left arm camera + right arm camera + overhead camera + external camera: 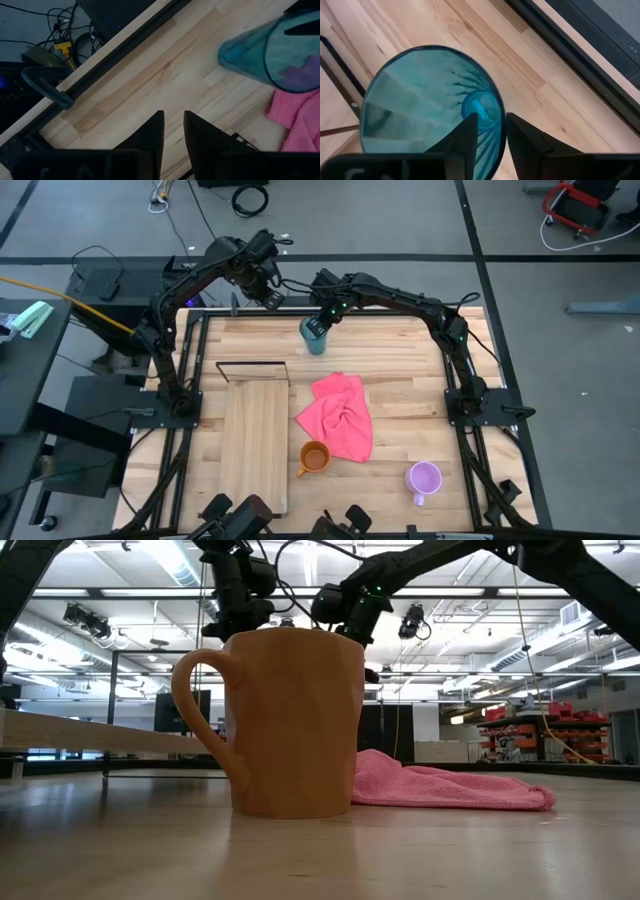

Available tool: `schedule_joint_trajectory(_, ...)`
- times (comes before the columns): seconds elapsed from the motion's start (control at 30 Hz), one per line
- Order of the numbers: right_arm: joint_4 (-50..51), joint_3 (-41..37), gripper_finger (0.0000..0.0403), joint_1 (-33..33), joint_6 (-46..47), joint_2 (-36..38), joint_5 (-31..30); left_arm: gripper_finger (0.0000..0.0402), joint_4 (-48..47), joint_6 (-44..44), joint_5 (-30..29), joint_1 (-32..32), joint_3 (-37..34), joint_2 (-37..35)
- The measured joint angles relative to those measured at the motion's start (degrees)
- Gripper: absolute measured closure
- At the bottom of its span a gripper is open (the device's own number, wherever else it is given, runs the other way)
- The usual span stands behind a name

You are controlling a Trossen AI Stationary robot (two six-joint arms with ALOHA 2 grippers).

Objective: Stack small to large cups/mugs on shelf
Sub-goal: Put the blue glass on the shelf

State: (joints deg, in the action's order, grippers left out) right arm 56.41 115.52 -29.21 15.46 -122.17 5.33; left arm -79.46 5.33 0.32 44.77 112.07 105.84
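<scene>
The teal tumbler (427,100) is translucent ribbed plastic with a slight sheen, the orange mug (285,720) looks smooth and matt, the pink cloth (340,415) is soft, nubbly fabric, and the shelf (253,442) and slatted tabletop (400,360) are pale, satin-finished wood.

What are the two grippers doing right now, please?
Left gripper: empty, fingers slightly apart, near the table's far edge.
Right gripper: astride the tumbler rim; grip cannot be told.

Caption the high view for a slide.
Right gripper at teal tumbler; orange mug, purple mug wait by pink cloth.
</scene>
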Motion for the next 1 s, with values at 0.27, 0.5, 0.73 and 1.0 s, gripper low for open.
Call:
schedule_joint_trajectory(0.27,-0.1,1.1,0.0285,-0.8,0.0,0.4,0.8,0.0317,0.0,0.0,0.0,0.0,0.0,0.0)
schedule_joint_trajectory(0.5,1.3,1.2,0.0285,-1.6,-0.5,3.0,1.5,0.0313,0.0,-0.1,0.0,0.0,0.0,0.0)
schedule_joint_trajectory(0.73,5.9,1.2,0.0286,-3.0,-2.2,8.6,1.4,0.0306,0.0,0.0,0.0,0.0,0.0,0.0)
schedule_joint_trajectory(1.0,13.0,-0.8,0.0345,-5.4,-4.0,14.1,-0.7,0.0314,-0.1,0.0,0.0,0.0,0.0,0.0)
